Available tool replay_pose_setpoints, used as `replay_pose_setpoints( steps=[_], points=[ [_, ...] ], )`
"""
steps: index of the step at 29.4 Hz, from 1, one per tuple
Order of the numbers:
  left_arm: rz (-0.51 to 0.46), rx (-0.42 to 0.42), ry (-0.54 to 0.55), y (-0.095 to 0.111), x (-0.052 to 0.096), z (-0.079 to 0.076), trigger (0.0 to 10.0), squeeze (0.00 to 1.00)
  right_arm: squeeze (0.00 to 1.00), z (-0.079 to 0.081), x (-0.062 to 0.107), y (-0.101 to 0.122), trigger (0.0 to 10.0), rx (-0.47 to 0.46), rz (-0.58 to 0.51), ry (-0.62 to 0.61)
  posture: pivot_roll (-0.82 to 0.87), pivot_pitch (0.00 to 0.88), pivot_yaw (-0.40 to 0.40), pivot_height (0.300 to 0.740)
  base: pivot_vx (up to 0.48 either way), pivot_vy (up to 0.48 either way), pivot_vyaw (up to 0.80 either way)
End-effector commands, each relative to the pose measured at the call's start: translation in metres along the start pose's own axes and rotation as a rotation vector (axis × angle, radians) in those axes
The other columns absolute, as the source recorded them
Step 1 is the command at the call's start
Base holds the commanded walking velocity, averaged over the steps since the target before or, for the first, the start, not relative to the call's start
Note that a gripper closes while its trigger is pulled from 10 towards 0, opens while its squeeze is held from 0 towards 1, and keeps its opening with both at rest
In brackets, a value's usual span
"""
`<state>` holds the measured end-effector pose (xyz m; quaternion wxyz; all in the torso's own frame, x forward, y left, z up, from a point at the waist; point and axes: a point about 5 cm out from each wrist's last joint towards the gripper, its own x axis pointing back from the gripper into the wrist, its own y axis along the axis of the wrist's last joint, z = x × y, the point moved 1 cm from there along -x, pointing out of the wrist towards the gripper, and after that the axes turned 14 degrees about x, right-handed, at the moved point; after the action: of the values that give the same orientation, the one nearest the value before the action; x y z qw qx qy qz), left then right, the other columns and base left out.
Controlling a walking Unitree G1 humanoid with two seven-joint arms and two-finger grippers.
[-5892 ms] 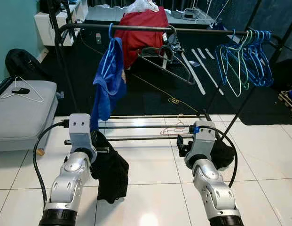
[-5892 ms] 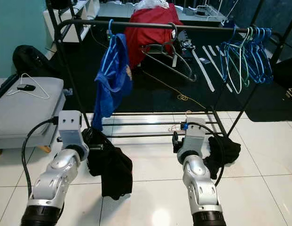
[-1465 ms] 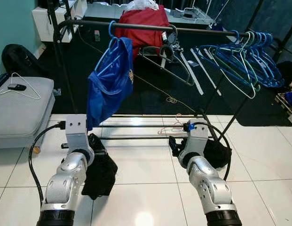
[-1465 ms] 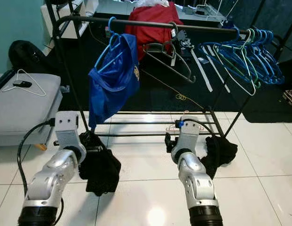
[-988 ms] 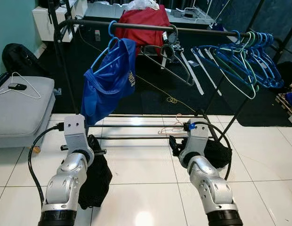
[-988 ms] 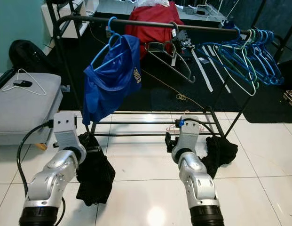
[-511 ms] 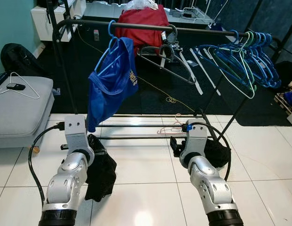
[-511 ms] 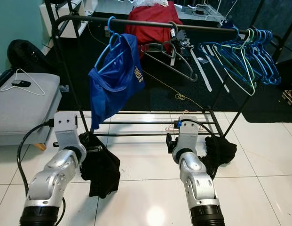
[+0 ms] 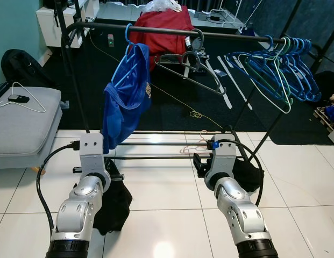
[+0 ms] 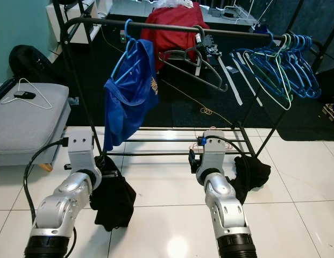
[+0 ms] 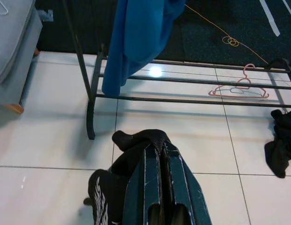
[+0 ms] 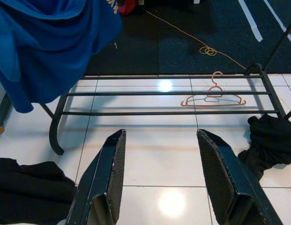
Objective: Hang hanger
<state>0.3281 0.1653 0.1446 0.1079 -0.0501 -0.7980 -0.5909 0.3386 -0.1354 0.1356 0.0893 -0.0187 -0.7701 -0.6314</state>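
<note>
A blue garment [image 9: 125, 102] hangs on a light blue hanger [image 10: 125, 33] hooked over the left part of the clothes rack [image 9: 167, 30] (a bunch of bare blue hangers [image 9: 288, 67] crowds its right end). The left gripper [image 11: 160, 159], low before the rack, has its fingers clenched on a black garment [image 9: 115, 201] that dangles toward the white tile floor [image 9: 167, 199]. The right gripper [image 12: 161, 173] is spread wide and holds nothing, near a second dark garment [image 12: 269, 140] lying by the rack's foot.

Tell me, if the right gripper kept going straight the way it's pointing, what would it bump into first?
Probably the rack's low rails; the right gripper is open, pointing forward and down over bare floor tiles toward them. A pink hanger lies just beyond. Depth is hard to judge.
</note>
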Motion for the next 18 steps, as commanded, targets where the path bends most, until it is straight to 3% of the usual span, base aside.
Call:
replay_pose_setpoints(
  steps=[1, 15, 18],
  points=[
    [-0.034, -0.034, -0.009, 0.0042, 0.0016, -0.001, 10.0, 0.0, 0.0, 0.0009, 0.0008, -0.0052, 10.0, 0.004, 0.009, 0.003, 0.05, 0.144, -0.091, 0.74, 0.0, 0.0, 0.0],
    [-0.03, -0.043, 0.001, 0.0044, 0.0033, 0.0017, 10.0, 0.0, 0.0, 0.0049, 0.0014, -0.0051, 10.0, -0.009, 0.01, 0.013, 0.06, 0.152, -0.089, 0.74, 0.0, 0.0, 0.0],
    [-0.007, 0.004, 0.0, 0.0035, 0.0033, 0.0011, 10.0, 0.0, 0.0, 0.0065, 0.0005, -0.0068, 10.0, -0.014, 0.017, 0.018, 0.06, 0.16, -0.085, 0.74, 0.0, 0.0, 0.0]
  ],
)
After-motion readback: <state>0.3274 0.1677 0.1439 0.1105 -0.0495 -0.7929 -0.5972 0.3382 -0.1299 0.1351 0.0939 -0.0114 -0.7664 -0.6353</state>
